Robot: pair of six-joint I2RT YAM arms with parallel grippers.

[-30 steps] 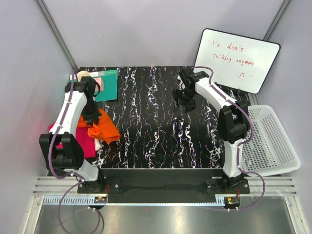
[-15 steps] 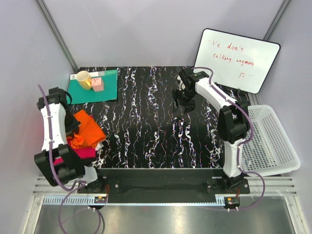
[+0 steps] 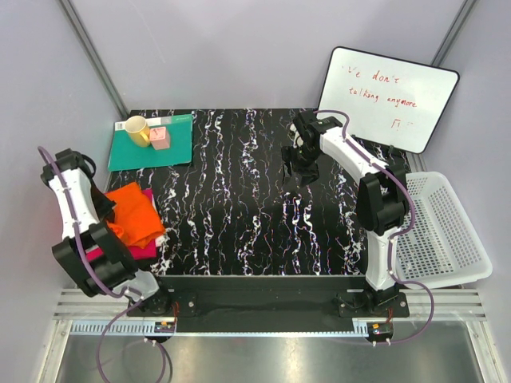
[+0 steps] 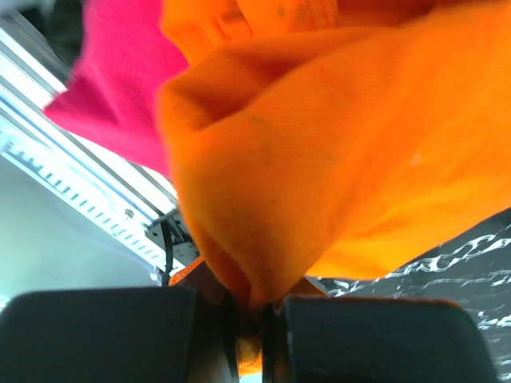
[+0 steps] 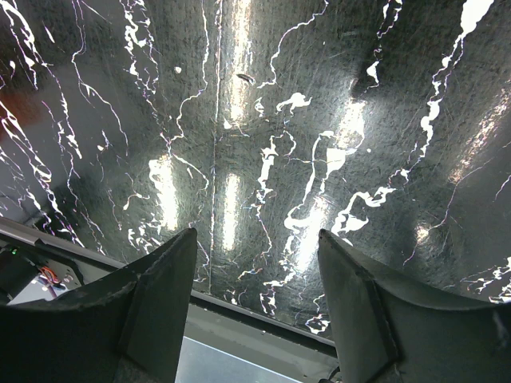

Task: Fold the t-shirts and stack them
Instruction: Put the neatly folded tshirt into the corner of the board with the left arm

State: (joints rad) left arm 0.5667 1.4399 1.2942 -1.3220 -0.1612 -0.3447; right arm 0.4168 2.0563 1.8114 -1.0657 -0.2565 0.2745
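The left gripper (image 4: 251, 323) clamps a fold of the bright orange cloth t-shirt (image 3: 134, 212) — bunched atop the magenta-pink cloth t-shirt (image 3: 142, 250) at the near-left edge of the black white-veined counter (image 3: 239, 207). The right gripper (image 5: 255, 239) hangs wide open, empty, over its far middle.

The orange t-shirt (image 4: 335, 144) is soft matt cloth (fine weave showing), the table (image 5: 263, 120) glossy and smooth.

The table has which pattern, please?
The table is black with white veins; right wrist view.
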